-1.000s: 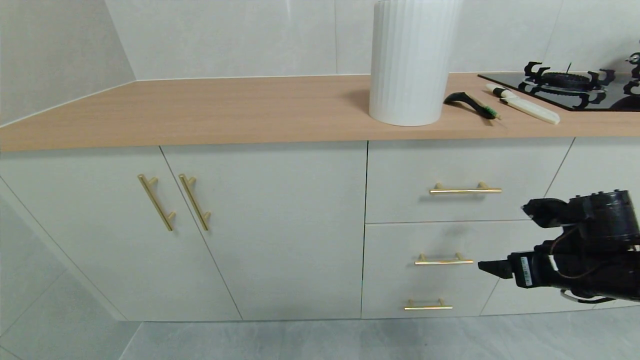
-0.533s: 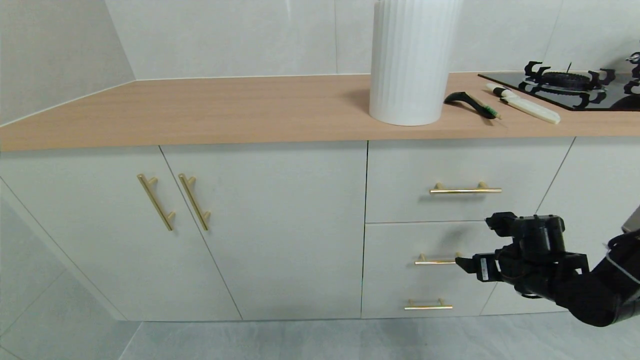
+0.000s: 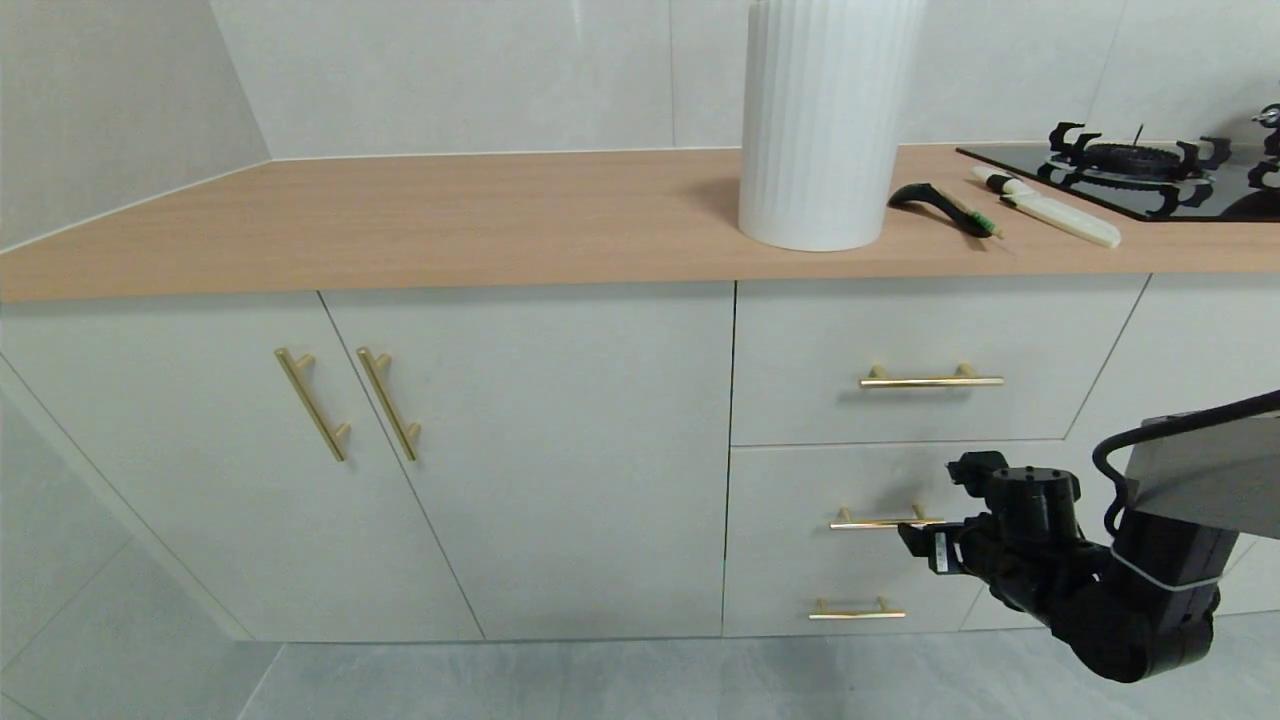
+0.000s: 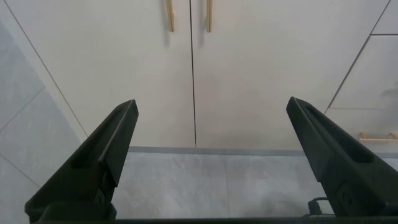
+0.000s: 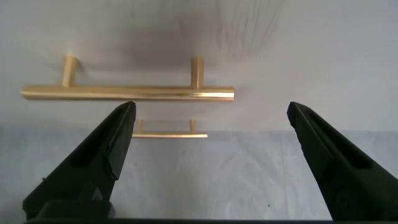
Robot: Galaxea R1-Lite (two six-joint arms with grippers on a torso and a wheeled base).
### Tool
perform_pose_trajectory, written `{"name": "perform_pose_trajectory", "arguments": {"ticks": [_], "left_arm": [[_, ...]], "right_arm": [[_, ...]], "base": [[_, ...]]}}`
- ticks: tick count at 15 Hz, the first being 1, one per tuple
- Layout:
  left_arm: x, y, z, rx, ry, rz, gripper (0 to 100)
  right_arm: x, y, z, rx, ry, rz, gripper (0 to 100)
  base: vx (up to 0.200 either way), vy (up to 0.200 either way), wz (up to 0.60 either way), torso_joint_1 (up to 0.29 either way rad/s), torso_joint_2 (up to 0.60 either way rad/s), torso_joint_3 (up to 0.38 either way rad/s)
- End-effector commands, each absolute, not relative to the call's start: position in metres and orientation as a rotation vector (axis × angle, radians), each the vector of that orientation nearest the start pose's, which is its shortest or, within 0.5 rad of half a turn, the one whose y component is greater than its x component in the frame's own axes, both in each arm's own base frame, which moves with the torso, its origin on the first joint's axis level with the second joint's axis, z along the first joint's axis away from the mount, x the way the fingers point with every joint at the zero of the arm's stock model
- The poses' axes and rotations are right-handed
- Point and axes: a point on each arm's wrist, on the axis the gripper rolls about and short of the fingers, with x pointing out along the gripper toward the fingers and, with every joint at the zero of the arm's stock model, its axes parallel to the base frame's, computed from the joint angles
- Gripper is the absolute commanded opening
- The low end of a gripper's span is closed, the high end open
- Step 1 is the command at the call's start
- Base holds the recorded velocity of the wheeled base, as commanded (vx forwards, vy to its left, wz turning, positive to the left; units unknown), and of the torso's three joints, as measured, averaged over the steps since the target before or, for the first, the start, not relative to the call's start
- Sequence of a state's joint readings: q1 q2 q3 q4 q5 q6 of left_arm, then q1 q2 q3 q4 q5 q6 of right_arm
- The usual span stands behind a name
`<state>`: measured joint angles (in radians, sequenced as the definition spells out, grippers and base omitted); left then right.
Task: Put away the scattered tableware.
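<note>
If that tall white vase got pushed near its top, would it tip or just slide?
Probably tip: the vase stands clearly taller than its base is wide. It looks like ceramic, so likely heavy and breakable. The counter looks smooth, so a low push would likely slide it.

black-handled utensil (image 3: 943, 208) too small to identify, canister (image 3: 820, 130) top cropped

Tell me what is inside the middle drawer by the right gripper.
The middle drawer is shut, so its contents are hidden. Only its front and gold handle show, with the open right gripper near the handle's end.
</note>
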<state>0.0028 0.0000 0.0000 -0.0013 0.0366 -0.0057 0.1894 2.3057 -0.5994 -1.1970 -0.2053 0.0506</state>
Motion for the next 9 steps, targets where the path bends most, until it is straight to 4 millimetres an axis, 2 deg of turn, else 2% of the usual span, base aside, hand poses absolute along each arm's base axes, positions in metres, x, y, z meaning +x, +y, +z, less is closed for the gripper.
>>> {"name": "perform_pose_trajectory", "arguments": {"ticks": [1, 9], "left_arm": [[-0.023, 0.001, 0.076, -0.006, 0.000, 0.040, 100], [-0.023, 0.001, 0.076, -0.006, -0.002, 0.040, 100]], "right_arm": [[0.341, 0.062, -0.019, -0.054, 0.507, -0.034, 100], [0.353, 0.067, -0.026, -0.027, 0.424, -0.064, 100]], "base": [[0.000, 0.000, 0.00, 0.000, 0.00, 0.000], [0.000, 0.000, 0.00, 0.000, 0.00, 0.000]]}}
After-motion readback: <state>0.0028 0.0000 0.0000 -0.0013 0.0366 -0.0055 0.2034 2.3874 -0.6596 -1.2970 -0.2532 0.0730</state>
